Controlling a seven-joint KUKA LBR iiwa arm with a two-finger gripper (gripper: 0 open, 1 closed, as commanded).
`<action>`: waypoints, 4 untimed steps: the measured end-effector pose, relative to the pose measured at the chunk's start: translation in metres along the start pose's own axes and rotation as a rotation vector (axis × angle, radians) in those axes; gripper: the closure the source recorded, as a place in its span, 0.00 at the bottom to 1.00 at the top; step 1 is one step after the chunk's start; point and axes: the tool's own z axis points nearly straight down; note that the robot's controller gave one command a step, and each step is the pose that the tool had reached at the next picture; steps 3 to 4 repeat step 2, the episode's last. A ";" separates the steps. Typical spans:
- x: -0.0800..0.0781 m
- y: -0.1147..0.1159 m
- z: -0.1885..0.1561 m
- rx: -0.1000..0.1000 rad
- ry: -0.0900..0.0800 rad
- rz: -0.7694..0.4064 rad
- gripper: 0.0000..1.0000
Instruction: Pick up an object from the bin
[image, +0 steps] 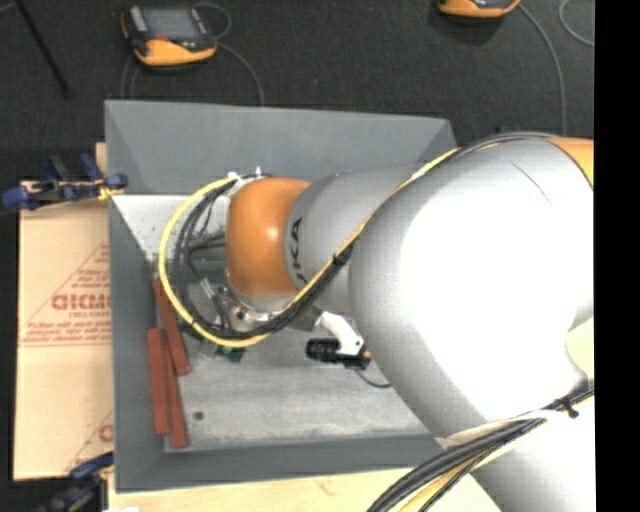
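Claw (223, 322) sits low in the bin (280, 140), beside red bars (165, 385) lying along its left wall. The wrist covers it, so spread or pressed together I cannot tell.

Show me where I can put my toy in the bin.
The bare bin floor low in the view, between the red-brown sticks and the arm. It is crowded under the orange wrist cover, near the white-and-black thing.

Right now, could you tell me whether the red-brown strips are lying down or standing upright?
Lying down: the red-brown strips stretch lengthwise along the bin floor beside its left wall.
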 end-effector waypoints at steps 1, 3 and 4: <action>0.001 -0.001 -0.005 0.007 0.006 0.012 1.00; 0.001 -0.001 -0.017 0.010 0.008 0.001 1.00; 0.001 -0.001 -0.017 0.010 0.008 0.001 1.00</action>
